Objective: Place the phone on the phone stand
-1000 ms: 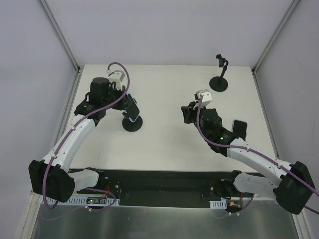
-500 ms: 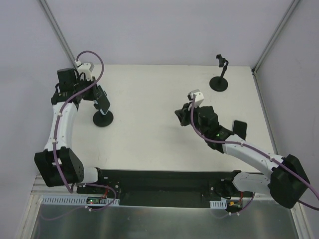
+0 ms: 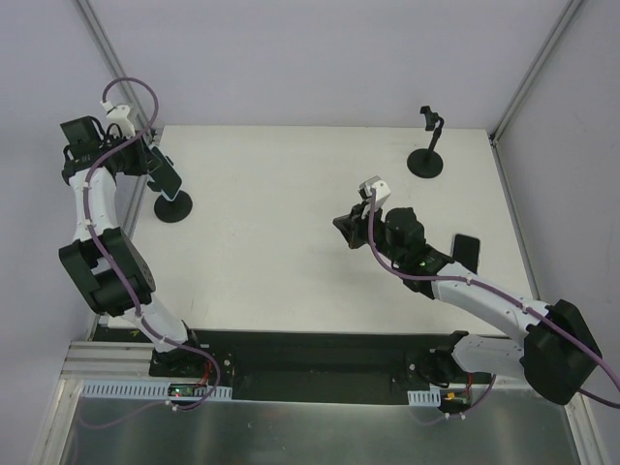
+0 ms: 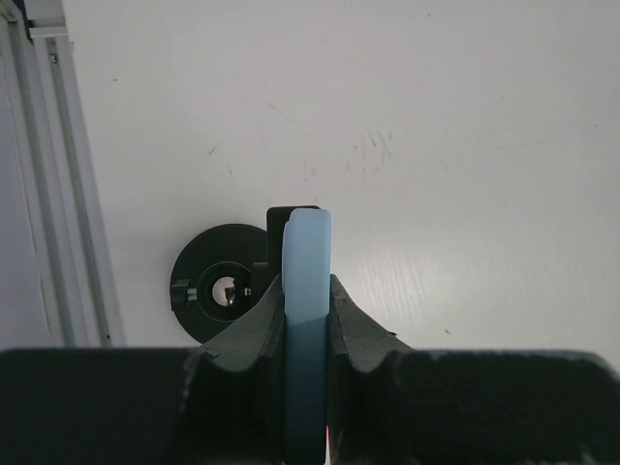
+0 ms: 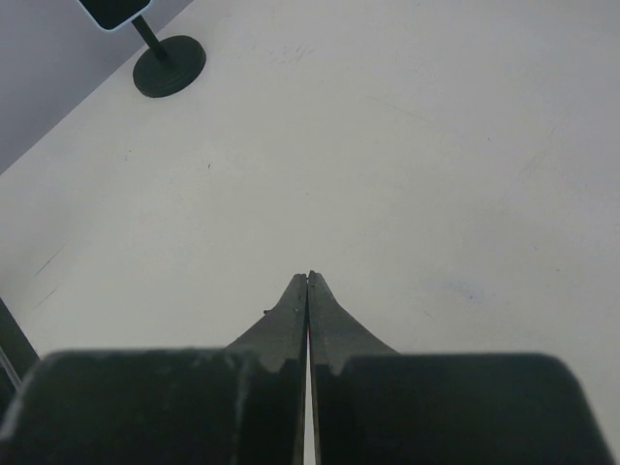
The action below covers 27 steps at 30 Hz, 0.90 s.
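Over the middle of the table (image 3: pixel 291 194), the right pincer (image 5: pixel 308 283) is pressed together, holding nothing. Farther back, at the left edge, the left pincer (image 4: pixel 307 291) is clamped on the phone (image 4: pixel 308 252), which leans on the phone stand (image 4: pixel 218 283), above its round base. A second stand (image 3: pixel 427 145) sits at the far right.

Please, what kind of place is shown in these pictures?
Probably a robot test cell in a lab: a white table closed in by plain panels on a metal frame, with the left arm and right arm bolted at its near edge.
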Available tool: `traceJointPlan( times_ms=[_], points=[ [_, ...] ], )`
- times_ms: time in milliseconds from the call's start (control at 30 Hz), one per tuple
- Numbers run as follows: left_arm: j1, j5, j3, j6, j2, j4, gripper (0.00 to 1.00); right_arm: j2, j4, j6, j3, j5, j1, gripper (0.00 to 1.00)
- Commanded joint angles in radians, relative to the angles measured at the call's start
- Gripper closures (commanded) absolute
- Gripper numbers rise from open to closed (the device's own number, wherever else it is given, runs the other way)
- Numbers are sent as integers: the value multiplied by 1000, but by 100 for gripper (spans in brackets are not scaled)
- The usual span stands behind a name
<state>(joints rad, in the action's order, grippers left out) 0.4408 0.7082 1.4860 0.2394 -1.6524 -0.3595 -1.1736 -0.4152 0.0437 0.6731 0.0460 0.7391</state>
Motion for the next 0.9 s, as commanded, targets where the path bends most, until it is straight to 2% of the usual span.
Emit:
traceJointPlan(
  times_ms=[0,267,433,533,633,667,767,800,867],
  points=[
    [30,94,155,32,-32,39,100,31,-31,33,11,18,-4,99],
    [39,82,207,40,-99,-7,100,14,-8,39,31,28,-4,99],
    [16,223,252,-107,-119,62,100,9,-4,39,34,31,-6,99],
    [-59,241,328,-159,-161,67,100,3,-4,41,34,28,-6,100],
    [-177,185,401,-169,-211,68,100,0,-1,44,36,25,-4,100],
    [-239,172,451,-178,-231,68,100,-1,1,45,37,25,-4,99],
    [-325,113,586,-232,-337,67,100,-4,1,47,39,22,-6,100],
    [-385,108,617,-232,-387,65,100,-4,3,48,39,20,-4,100],
    [-436,94,710,-200,-432,45,100,-5,6,56,39,14,-6,99]
  ],
)
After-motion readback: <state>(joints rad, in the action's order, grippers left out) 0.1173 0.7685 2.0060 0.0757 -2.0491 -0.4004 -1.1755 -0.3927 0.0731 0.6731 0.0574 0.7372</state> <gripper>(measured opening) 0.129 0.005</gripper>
